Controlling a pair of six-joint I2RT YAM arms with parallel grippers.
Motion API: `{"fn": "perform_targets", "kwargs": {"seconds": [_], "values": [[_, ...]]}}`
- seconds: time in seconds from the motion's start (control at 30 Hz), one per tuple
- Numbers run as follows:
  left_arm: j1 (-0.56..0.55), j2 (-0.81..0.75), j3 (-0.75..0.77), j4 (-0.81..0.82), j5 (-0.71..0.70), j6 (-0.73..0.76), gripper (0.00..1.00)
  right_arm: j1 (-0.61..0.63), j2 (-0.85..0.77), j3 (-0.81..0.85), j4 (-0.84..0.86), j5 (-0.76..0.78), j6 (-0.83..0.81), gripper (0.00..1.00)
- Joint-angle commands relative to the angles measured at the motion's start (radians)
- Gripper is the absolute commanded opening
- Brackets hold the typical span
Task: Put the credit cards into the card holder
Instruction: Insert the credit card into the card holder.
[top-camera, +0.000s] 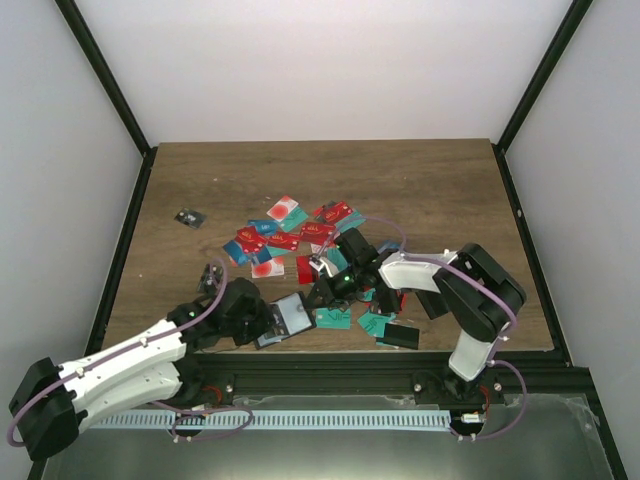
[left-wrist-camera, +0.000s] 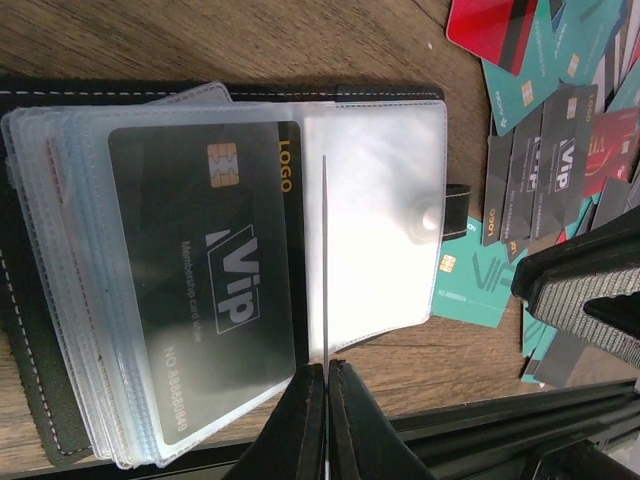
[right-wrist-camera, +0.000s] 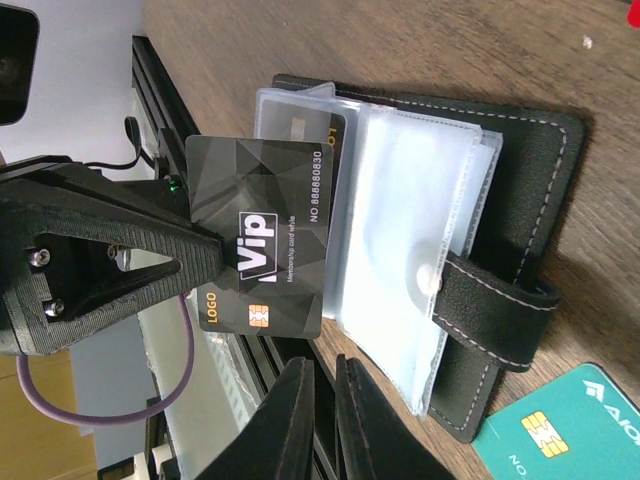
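Observation:
The card holder (left-wrist-camera: 390, 170) lies open on the wood, clear sleeves fanned out and its clasp tab (right-wrist-camera: 490, 312) pointing right. One black VIP card (left-wrist-camera: 200, 270) sits inside a left sleeve. My left gripper (left-wrist-camera: 326, 368) is shut on another black VIP credit card (right-wrist-camera: 255, 235). That card stands on edge over the holder, its far edge at the sleeve stack. My right gripper (right-wrist-camera: 322, 362) hangs just right of the holder, shut with nothing between its fingers. In the top view both grippers meet at the holder (top-camera: 290, 316) near the front edge.
Loose red, teal and black cards (top-camera: 290, 235) are scattered behind and right of the holder; teal and black ones (left-wrist-camera: 520, 180) lie close by. A flat black card (top-camera: 400, 335) lies at front right, a small dark item (top-camera: 189, 218) at far left. The black table rail (left-wrist-camera: 480, 415) runs close.

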Motion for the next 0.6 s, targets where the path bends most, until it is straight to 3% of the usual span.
{"fn": "perform_targets", "kwargs": {"seconds": [0.0, 0.57], "values": [[0.004, 0.011, -0.012, 0.002, 0.006, 0.016, 0.04, 0.008, 0.018, 0.031, -0.01, 0.004, -0.02, 0.09], [0.004, 0.065, -0.035, 0.042, 0.017, 0.051, 0.04, 0.007, 0.032, -0.014, -0.023, 0.04, -0.04, 0.09]]}}
